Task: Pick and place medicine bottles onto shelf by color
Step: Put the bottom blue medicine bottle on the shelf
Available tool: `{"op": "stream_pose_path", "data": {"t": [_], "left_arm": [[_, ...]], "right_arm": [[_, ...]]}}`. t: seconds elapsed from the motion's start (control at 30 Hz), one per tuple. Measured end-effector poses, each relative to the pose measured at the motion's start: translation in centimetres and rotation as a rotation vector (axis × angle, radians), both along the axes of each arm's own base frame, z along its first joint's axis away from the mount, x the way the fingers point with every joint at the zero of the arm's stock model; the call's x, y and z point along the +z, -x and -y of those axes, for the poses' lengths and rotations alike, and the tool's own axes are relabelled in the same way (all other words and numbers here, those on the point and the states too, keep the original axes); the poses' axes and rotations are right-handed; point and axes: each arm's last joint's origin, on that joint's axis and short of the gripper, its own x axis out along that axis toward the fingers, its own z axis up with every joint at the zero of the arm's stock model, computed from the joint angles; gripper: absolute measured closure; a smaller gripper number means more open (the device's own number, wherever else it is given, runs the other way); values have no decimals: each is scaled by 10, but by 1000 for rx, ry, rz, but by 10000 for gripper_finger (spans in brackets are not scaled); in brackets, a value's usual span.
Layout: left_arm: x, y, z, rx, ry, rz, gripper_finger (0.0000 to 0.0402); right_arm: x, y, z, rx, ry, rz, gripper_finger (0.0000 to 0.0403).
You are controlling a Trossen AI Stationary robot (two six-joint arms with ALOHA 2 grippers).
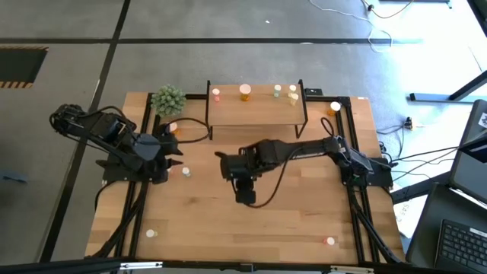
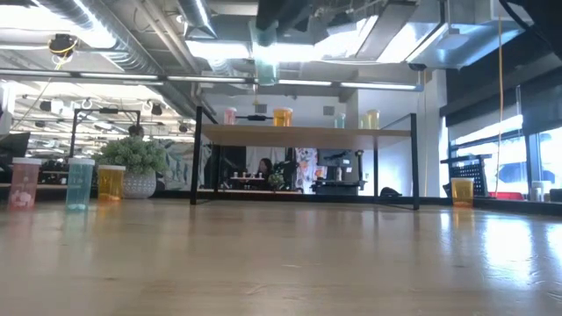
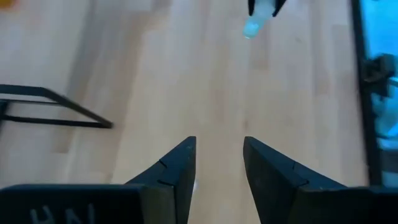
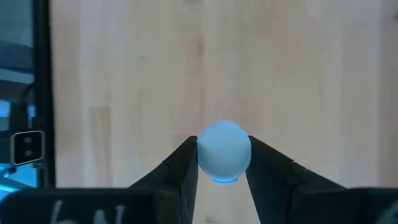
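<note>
From my console: pale blue-white ribbed cap (image 4: 224, 154) between the right gripper's (image 4: 222, 163) black jaws; light-wood tabletop (image 1: 251, 221); light-wood shelf (image 1: 255, 111) on black frame bearing pink, orange and pale green bottles.

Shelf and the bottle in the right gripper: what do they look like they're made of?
Shelf: pale wood board, matt, faint grain, on thin black legs, probably metal. Bottle in the right gripper: only a pale ribbed cap shows, likely plastic; body hidden.
</note>
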Motion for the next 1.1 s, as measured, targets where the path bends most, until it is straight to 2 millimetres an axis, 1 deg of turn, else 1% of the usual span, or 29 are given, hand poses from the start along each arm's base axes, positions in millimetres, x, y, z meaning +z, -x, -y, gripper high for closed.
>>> {"op": "stream_pose_path", "data": {"t": [0.2, 0.5, 0.6, 0.77, 0.93, 1.03, 1.1], "left_arm": [[1, 0, -3, 70, -72, 29, 273], [1, 0, -3, 77, -79, 32, 273], [1, 0, -3, 77, -78, 32, 273], [1, -1, -3, 78, -78, 34, 273], [1, -1, -3, 78, -77, 36, 273], [1, -1, -3, 80, -78, 38, 273], [2, -1, -3, 90, -87, 46, 273]], "right_arm": [[8, 4, 28, -57, 53, -5, 284], [31, 15, 68, -150, 80, 35, 284], [42, 21, 82, -187, 85, 63, 284], [67, 42, 105, -283, 171, 113, 284], [92, 63, 128, -444, 244, 182, 284], [100, 73, 142, -523, 257, 193, 284], [101, 76, 150, -569, 258, 190, 284]]}}
